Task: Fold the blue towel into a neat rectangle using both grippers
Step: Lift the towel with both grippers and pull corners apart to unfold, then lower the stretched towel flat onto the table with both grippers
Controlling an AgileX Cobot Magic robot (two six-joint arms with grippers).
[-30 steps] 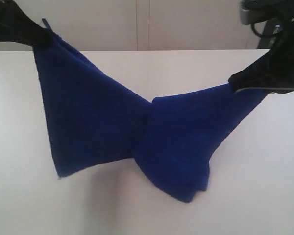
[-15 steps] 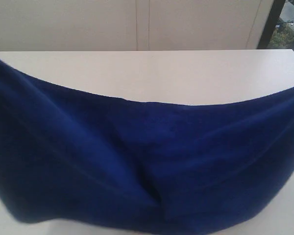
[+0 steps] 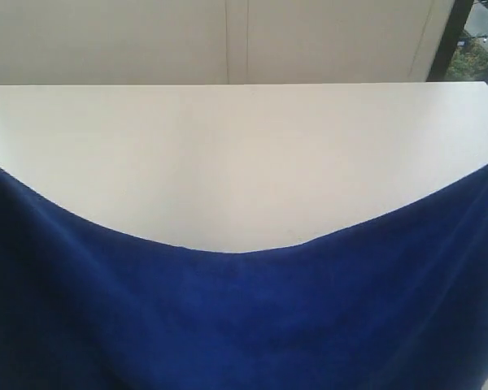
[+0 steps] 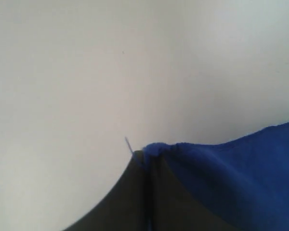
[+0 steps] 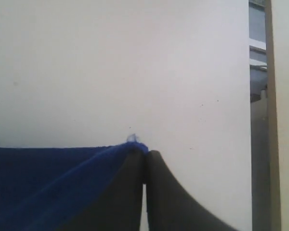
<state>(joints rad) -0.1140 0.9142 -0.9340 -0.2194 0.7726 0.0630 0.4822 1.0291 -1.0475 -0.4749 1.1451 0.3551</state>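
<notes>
The blue towel [image 3: 244,325] hangs stretched across the whole lower half of the exterior view, close to the camera, its top edge sagging in the middle. Both grippers are out of that view, apart from a dark bit at the right edge. In the left wrist view my left gripper [image 4: 145,159] is shut on one corner of the blue towel [image 4: 241,168], with a loose thread [image 4: 128,143] sticking out at the tips. In the right wrist view my right gripper [image 5: 145,156] is shut on another corner of the towel [image 5: 48,178], a small tuft poking past its tips.
The white table [image 3: 244,154] lies behind the cloth, with a pale wall and cabinet doors [image 3: 236,41] beyond its far edge. A dark post [image 3: 449,36] stands at the back right. In the right wrist view the table's edge [image 5: 250,120] runs near the gripper.
The towel has gone from twisted and hanging between both visible grippers to spread wide and close to the camera. Its top edge has dropped lower in the view, and both grippers have left the frame.
</notes>
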